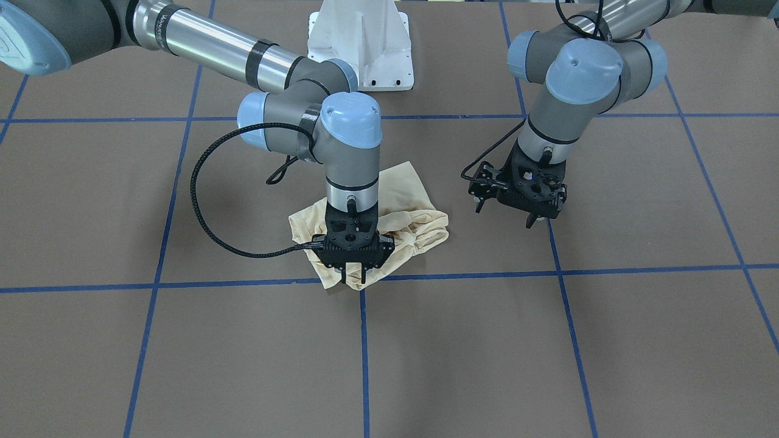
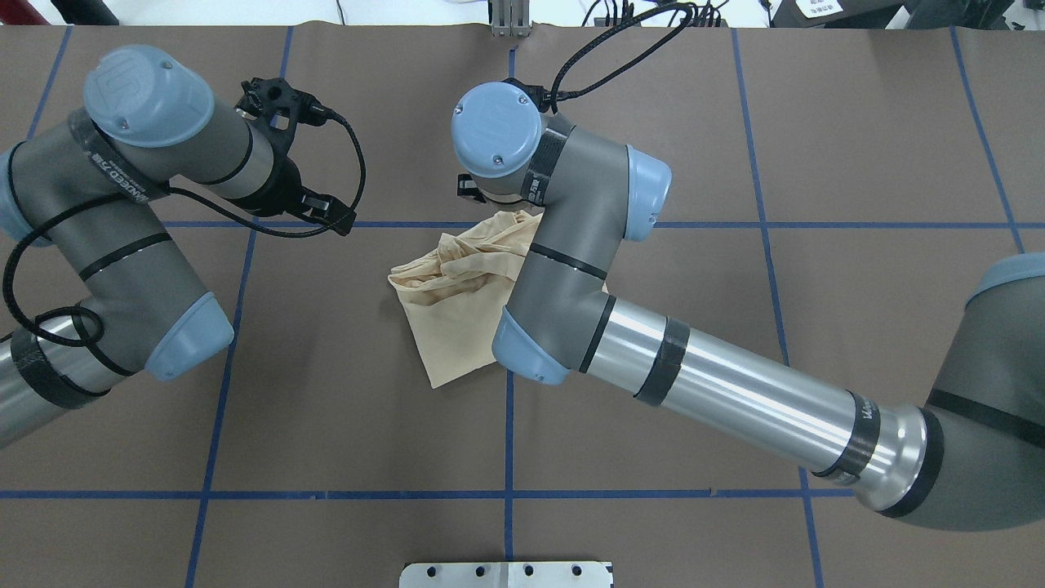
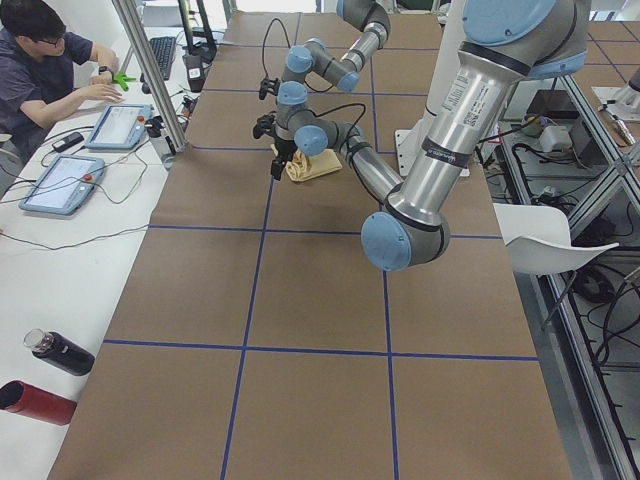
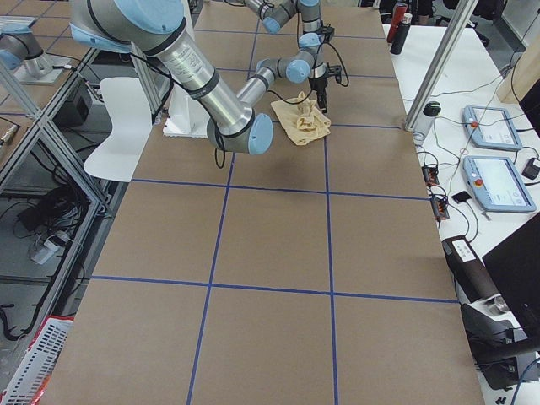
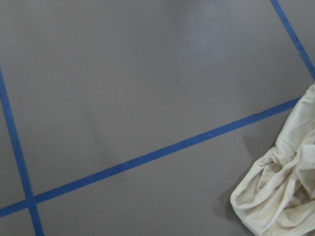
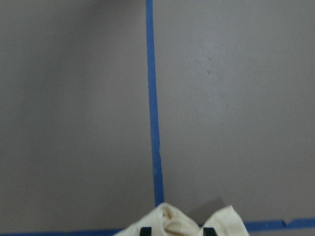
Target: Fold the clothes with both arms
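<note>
The pale cream-yellow shirt (image 1: 406, 210) lies bunched in a small crumpled heap on the brown table, near a crossing of blue tape lines. It also shows in the overhead view (image 2: 453, 314). My right gripper (image 1: 355, 278) slants down at the heap's edge farthest from the robot. Its jaws stand apart, and in the right wrist view the two fingertips (image 6: 144, 230) flank a bump of the cloth (image 6: 179, 221). My left gripper (image 1: 505, 216) is open and empty, hovering over bare table beside the shirt. The left wrist view shows the shirt's edge (image 5: 283, 196). The print and neck tag are hidden.
The white pedestal base (image 1: 359, 48) stands behind the shirt. Blue tape lines (image 1: 364, 353) divide the brown table into squares. An operator (image 3: 40, 60) sits at a side desk with tablets. Two bottles (image 3: 45, 378) stand by the table's edge.
</note>
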